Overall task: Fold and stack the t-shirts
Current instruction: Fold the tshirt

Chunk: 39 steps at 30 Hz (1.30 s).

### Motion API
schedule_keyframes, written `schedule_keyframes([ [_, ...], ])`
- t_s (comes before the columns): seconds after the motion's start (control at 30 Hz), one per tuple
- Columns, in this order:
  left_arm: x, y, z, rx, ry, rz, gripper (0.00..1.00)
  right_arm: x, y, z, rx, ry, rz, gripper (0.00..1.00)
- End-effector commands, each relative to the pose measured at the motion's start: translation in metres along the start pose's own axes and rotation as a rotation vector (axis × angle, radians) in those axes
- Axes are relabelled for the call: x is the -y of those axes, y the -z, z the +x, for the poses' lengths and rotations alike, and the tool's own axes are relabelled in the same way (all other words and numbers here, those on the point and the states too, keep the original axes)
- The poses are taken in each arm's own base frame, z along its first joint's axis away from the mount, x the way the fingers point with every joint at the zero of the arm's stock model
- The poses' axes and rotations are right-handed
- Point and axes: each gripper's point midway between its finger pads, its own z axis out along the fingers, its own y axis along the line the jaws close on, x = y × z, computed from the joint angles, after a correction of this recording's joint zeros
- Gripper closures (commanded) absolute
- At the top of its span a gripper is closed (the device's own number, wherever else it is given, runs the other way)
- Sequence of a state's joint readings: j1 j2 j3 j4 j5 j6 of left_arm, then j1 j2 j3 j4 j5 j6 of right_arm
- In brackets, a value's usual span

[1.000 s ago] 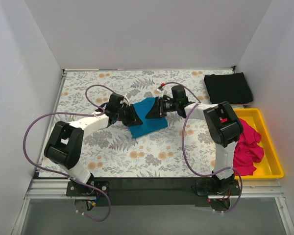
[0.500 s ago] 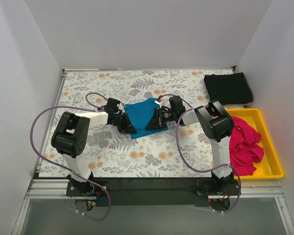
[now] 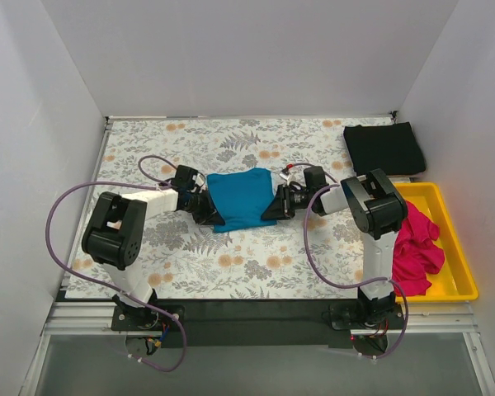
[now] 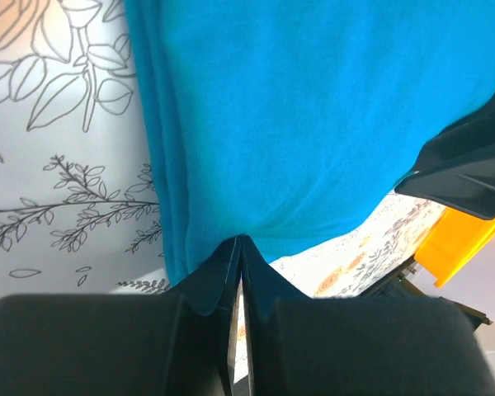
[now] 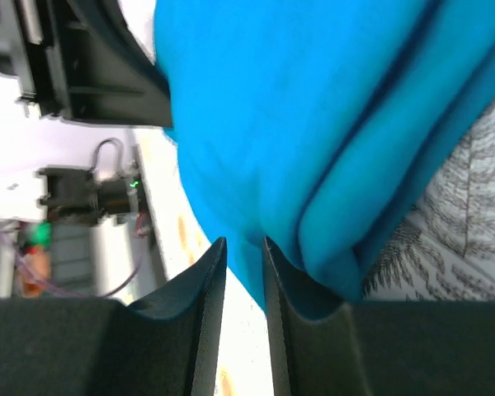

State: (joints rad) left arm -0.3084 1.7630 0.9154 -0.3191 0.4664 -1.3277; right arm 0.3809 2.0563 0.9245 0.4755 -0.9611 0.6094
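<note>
Wrist views show left fingers (image 4: 238, 252) shut, right fingers (image 5: 215, 262) slightly apart, gripping teal t-shirt (image 3: 241, 198).

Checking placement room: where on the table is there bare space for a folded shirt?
Free: the strip of table between the teal t-shirt and the near edge, and the far-left corner. Crowded: the middle, where left tool and right tool flank that shirt, and the right side, with black t-shirt and yellow tray.

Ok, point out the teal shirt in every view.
Top: teal shirt at centre, spread on the floral cloth.
Left wrist: teal shirt fills the upper frame and reaches down to the fingertips.
Right wrist: teal shirt fills the centre and right.
Shared landmark: floral cloth beside it.
</note>
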Motion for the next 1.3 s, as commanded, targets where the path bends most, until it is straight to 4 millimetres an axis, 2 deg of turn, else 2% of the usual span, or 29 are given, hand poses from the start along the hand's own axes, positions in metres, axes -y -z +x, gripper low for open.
schedule_keyframes([
  [0.0, -0.04, 0.002, 0.008, 0.03, 0.031, -0.157, 0.99, 0.03, 0.002, 0.02, -0.016, -0.023, 0.039, 0.69],
  [0.07, -0.031, 0.012, 0.003, 0.064, 0.019, -0.136, 0.98, 0.03, 0.006, 0.023, -0.018, -0.033, 0.036, 0.7],
  [0.13, -0.02, 0.023, -0.005, 0.107, 0.005, -0.108, 0.94, 0.013, 0.011, 0.013, 0.007, 0.008, 0.024, 0.69],
  [0.3, 0.033, 0.064, -0.039, 0.272, -0.05, 0.035, 0.83, -0.038, 0.021, -0.03, 0.088, 0.111, -0.025, 0.69],
  [0.37, 0.046, 0.074, -0.053, 0.326, -0.058, 0.076, 0.81, -0.05, 0.022, -0.043, 0.103, 0.119, -0.042, 0.69],
  [0.4, 0.051, 0.076, -0.06, 0.345, -0.061, 0.088, 0.81, -0.058, 0.021, -0.057, 0.12, 0.144, -0.053, 0.68],
  [0.47, 0.057, 0.076, -0.073, 0.374, -0.061, 0.109, 0.81, -0.061, 0.018, -0.073, 0.142, 0.15, -0.052, 0.68],
  [0.5, 0.051, 0.064, -0.076, 0.356, -0.046, 0.096, 0.82, -0.062, 0.015, -0.088, 0.157, 0.159, -0.053, 0.68],
  [0.53, 0.054, 0.063, -0.086, 0.368, -0.042, 0.103, 0.82, -0.063, 0.013, -0.097, 0.169, 0.166, -0.053, 0.67],
  [0.57, 0.054, 0.059, -0.093, 0.376, -0.036, 0.114, 0.83, -0.06, 0.01, -0.106, 0.187, 0.149, -0.042, 0.67],
  [0.6, 0.046, 0.047, -0.1, 0.359, -0.015, 0.105, 0.85, -0.058, 0.005, -0.123, 0.204, 0.157, -0.042, 0.67],
  [0.67, 0.05, 0.042, -0.118, 0.389, -0.012, 0.125, 0.88, -0.051, -0.001, -0.139, 0.235, 0.143, -0.021, 0.66],
  [0.7, 0.049, 0.039, -0.124, 0.402, -0.005, 0.125, 0.89, -0.037, -0.007, -0.143, 0.239, 0.108, -0.007, 0.66],
  [0.77, 0.045, 0.028, -0.14, 0.426, 0.002, 0.111, 0.89, -0.029, -0.012, -0.162, 0.279, 0.099, 0.014, 0.66],
  [0.8, 0.041, 0.024, -0.143, 0.427, 0.009, 0.101, 0.88, -0.012, -0.018, -0.162, 0.277, 0.056, 0.029, 0.66],
  [0.87, 0.031, 0.011, -0.149, 0.419, 0.027, 0.074, 0.89, 0.001, -0.021, -0.174, 0.299, 0.033, 0.044, 0.66],
  [0.9, 0.027, 0.006, -0.149, 0.411, 0.035, 0.065, 0.89, 0.018, -0.026, -0.171, 0.295, -0.001, 0.055, 0.66],
  [1.0, 0.01, -0.005, -0.146, 0.394, 0.078, 0.038, 0.89, 0.044, -0.025, -0.171, 0.316, -0.054, 0.081, 0.66],
  [1.07, 0.003, -0.008, -0.145, 0.389, 0.092, 0.028, 0.88, 0.054, -0.02, -0.167, 0.323, -0.065, 0.099, 0.66],
  [1.17, -0.002, -0.007, -0.142, 0.381, 0.101, 0.016, 0.83, 0.048, -0.009, -0.166, 0.325, -0.037, 0.091, 0.65],
  [1.23, 0.008, 0.004, -0.144, 0.389, 0.067, 0.034, 0.77, 0.019, 0.006, -0.17, 0.336, 0.027, 0.069, 0.64],
  [1.27, 0.013, 0.01, -0.145, 0.401, 0.052, 0.042, 0.76, 0.019, 0.007, -0.169, 0.333, 0.034, 0.066, 0.64],
])
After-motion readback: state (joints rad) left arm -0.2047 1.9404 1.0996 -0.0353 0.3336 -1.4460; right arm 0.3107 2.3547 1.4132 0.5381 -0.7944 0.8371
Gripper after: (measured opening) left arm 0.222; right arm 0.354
